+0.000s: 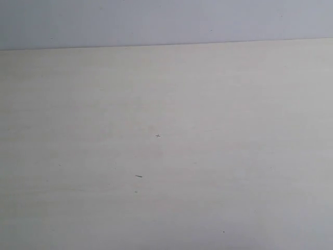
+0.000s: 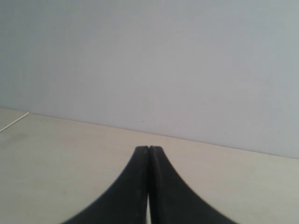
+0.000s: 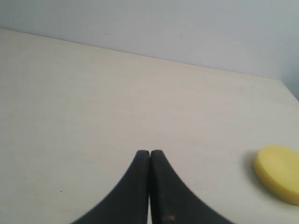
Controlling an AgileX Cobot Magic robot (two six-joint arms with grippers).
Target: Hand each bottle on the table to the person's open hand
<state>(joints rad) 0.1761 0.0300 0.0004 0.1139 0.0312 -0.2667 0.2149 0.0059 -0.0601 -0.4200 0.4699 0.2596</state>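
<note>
Beige wood-grain table [image 1: 166,156], marked by tiny dark specks, runs back to a grey wall [image 1: 166,21]; left gripper [image 2: 148,148] and right gripper [image 3: 149,152] are pressed together, with a yellow disc [image 3: 279,179] lying near the right one.

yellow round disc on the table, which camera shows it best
The right wrist view: it is the only one with the flat yellow round disc, lying on the pale beige wood-grain table, though the frame edge cuts it off. The exterior and left wrist views show table but no disc.
</note>
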